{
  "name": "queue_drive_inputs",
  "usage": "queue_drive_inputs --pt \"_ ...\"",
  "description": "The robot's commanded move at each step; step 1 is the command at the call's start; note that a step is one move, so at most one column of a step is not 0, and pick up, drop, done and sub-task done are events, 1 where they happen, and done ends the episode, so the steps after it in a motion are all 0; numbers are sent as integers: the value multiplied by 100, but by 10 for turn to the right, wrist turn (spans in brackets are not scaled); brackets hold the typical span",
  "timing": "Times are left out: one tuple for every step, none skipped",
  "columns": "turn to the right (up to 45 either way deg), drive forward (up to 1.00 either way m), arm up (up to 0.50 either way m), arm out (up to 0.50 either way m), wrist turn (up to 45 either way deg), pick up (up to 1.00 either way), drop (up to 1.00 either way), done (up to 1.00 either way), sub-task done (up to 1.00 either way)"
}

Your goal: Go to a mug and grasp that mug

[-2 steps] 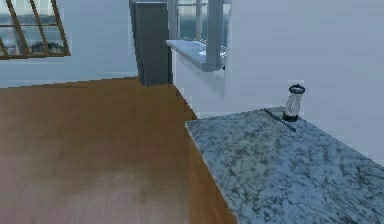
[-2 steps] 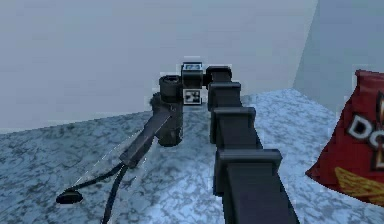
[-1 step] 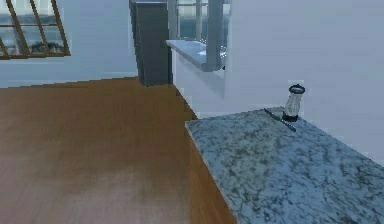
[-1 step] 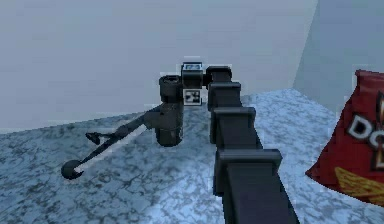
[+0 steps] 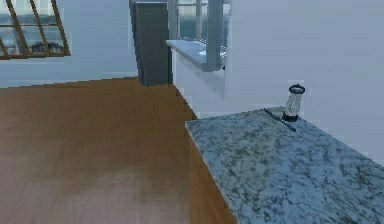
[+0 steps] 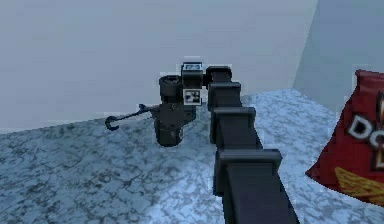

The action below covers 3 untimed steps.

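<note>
My arm (image 6: pixel 240 140) reaches out over a speckled grey stone countertop (image 6: pixel 90 170). At its far end are the two white marker squares (image 6: pixel 190 82) and the dark gripper body (image 6: pixel 170 122). The thin fingers of the gripper (image 6: pixel 113 122) point toward the arm side view's left, with only bare countertop and pale wall behind them, so it holds nothing. In the forward view the same kind of countertop (image 5: pixel 280 170) fills the lower right. A small glass jar with a dark lid (image 5: pixel 294 102) stands at its far end, with a thin dark utensil (image 5: pixel 280 118) lying beside it.
A red snack bag (image 6: pixel 355 130) stands on the counter at the arm side view's right. A bare wood floor (image 5: pixel 90 150) spreads across the forward view's left. At the back are a window (image 5: pixel 30 28), a tall grey cabinet (image 5: pixel 150 42) and a white ledge (image 5: pixel 195 50).
</note>
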Motion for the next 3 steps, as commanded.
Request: queue_drive_inputs --pt "0 0 0 0 330 0 0 0 0" --pt "0 0 -10 0 0 0 0 0 0" --pt "0 0 0 0 0 100 0 0 0"
